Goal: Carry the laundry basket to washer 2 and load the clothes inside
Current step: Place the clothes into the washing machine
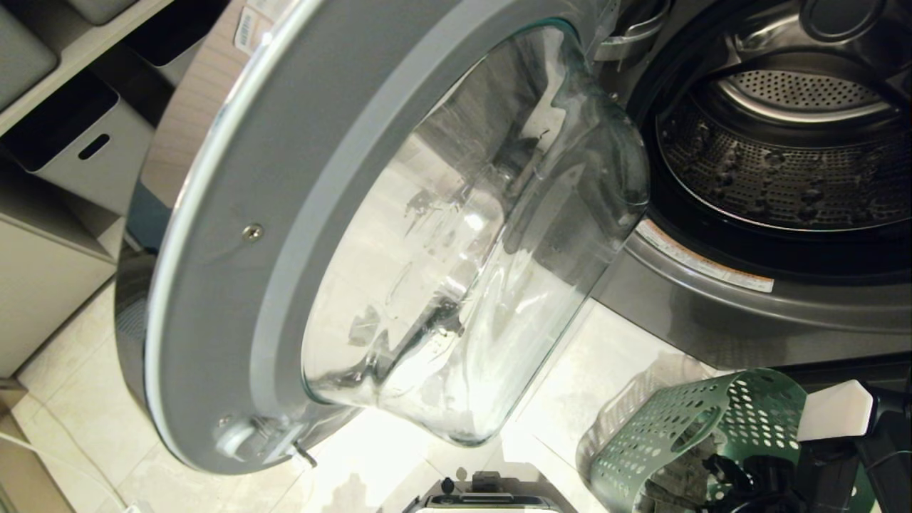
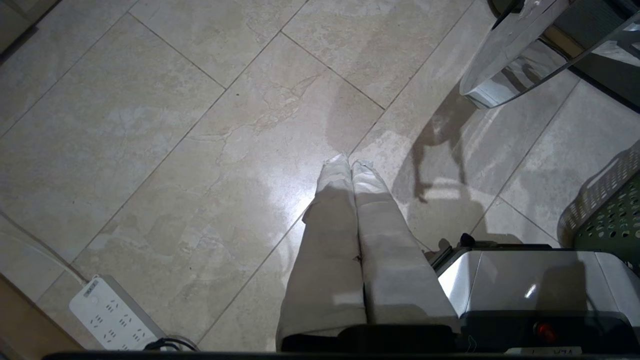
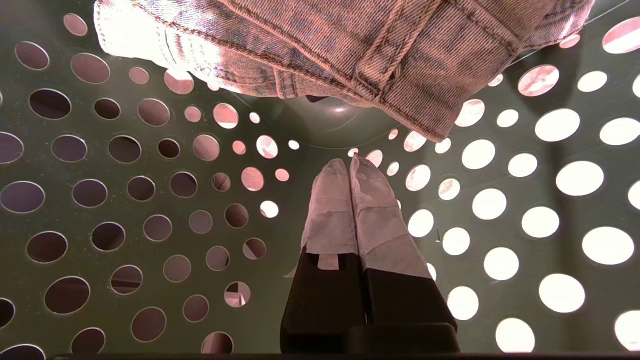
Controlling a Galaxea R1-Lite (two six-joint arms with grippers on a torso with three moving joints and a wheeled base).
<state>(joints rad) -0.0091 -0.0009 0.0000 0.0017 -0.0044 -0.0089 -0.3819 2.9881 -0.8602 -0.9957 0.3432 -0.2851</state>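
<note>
The dark grey washer (image 1: 712, 313) stands with its chrome-rimmed glass door (image 1: 399, 235) swung wide open towards me, and its perforated drum (image 1: 784, 171) is bare. No number label shows. The green laundry basket (image 1: 684, 420) sits on the floor below the opening, at the lower right. My right arm (image 1: 848, 456) reaches down into it. Inside, my right gripper (image 3: 349, 162) is shut on nothing, its taped tips close to the holed wall (image 3: 150, 210). The clothes (image 3: 350, 45), a denim-like fabric, lie just beyond the tips. My left gripper (image 2: 350, 162) hangs shut over the floor tiles.
The open door fills the space left of the drum, and its lower edge (image 2: 515, 55) hangs above the floor. My base (image 2: 525, 280) is beside the basket (image 2: 615, 220). A white power strip (image 2: 112, 320) lies on the tiles. Shelves with grey bins (image 1: 71, 142) stand at the left.
</note>
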